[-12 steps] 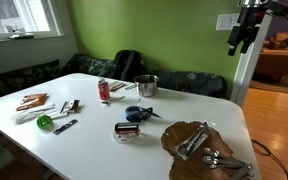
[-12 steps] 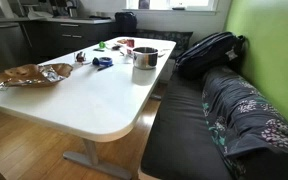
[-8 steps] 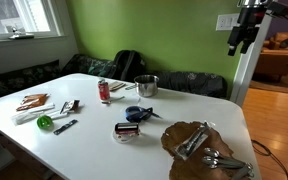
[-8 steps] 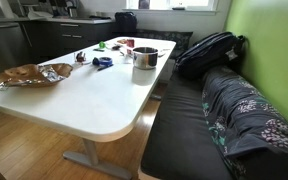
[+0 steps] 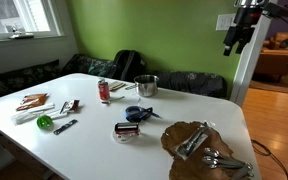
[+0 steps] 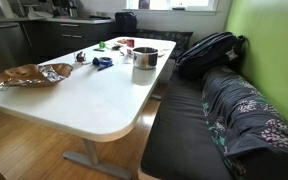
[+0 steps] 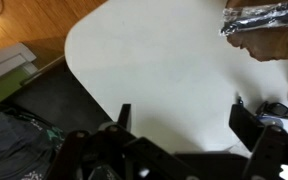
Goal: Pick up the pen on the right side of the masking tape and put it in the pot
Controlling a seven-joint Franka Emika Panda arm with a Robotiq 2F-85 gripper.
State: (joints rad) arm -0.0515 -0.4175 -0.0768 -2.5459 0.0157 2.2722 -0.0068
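Observation:
The small steel pot stands at the far side of the white table; it also shows in an exterior view. The dark-blue tape roll lies in front of the pot. A slim dark pen lies just beside the roll, too small to see clearly. My gripper hangs high above the table's corner, far from them. In the wrist view my gripper is open and empty over bare tabletop.
A red can stands near the pot and a red-and-silver tape dispenser lies in front of the roll. A clear plastic packet on a wooden board sits at the table's corner. A backpack lies on the bench.
My gripper has shifted a little sideways, high above the table. Nothing on the table has moved.

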